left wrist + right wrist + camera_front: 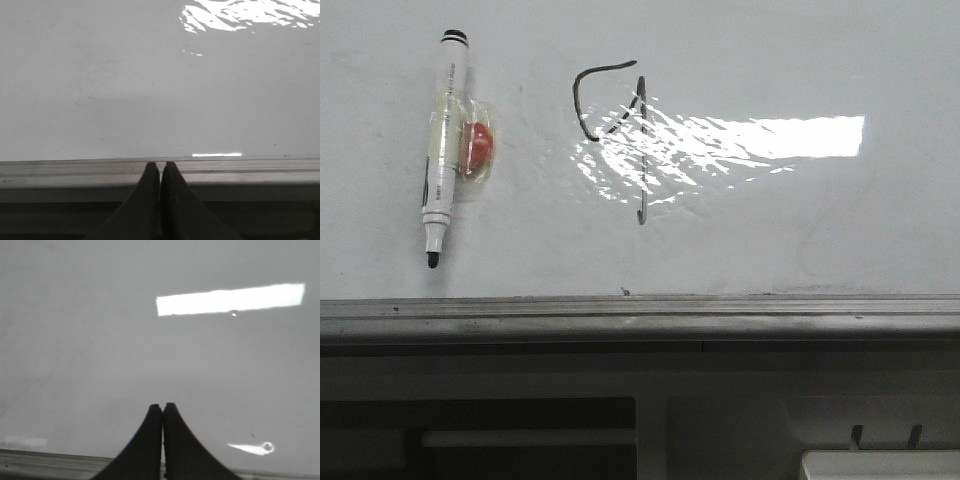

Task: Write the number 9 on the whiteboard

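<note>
A thin dark hand-drawn number 9 (617,135) is already seen on the large glossy white whiteboard (800,230), near its middle, partly under glare. A white black-capped marker (442,150) is laid well apart to its left. The left gripper (160,172) and right gripper (163,414) are pressed closed, empty, at the board's rail. The writing is judged essentially complete.

Illumination is moderate and comes from overhead: a bright rectangular reflection of a ceiling lamp lies on the large glossy white whiteboard (800,220), breaking into rippled glare over the thin dark hand-drawn number 9 (620,130) and washing out part of its loop. Below the grey metal rail (640,315) the scene is dim. Both wrist views are grey, soft and low in contrast, the right wrist view noticeably blurred.
</note>
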### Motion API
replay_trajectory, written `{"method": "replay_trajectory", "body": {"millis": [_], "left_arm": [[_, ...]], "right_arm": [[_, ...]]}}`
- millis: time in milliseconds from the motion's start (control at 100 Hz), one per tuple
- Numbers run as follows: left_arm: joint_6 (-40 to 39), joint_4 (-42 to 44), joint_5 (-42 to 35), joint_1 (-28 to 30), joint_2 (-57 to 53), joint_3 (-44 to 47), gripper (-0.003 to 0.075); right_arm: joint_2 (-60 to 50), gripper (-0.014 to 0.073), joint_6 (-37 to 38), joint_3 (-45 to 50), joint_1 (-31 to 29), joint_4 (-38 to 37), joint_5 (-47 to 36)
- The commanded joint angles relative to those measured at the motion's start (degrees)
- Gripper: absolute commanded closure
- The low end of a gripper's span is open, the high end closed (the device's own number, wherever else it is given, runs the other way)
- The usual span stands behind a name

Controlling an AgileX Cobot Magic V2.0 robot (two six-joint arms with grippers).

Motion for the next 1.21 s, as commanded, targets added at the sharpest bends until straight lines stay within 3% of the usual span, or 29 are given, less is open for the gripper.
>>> {"method": "replay_trajectory", "body": {"millis": [0,200,1199], "left_arm": [[0.11,0.10,-2.89,0.08,-1.54,2.33,0.0740],[0.11,0.10,-2.89,0.08,-1.54,2.33,0.0740],[0.11,0.10,-2.89,0.08,-1.54,2.33,0.0740]], "right_arm": [[-1.89,0.0663,1.17,1.43,-2.12,-2.02,0.34],[-1.66,0.0663,1.00,1.43,-4.85,-2.02,10.88],[-1.66,0.0663,0.41,1.43,-4.85,-2.02,10.52]]}}
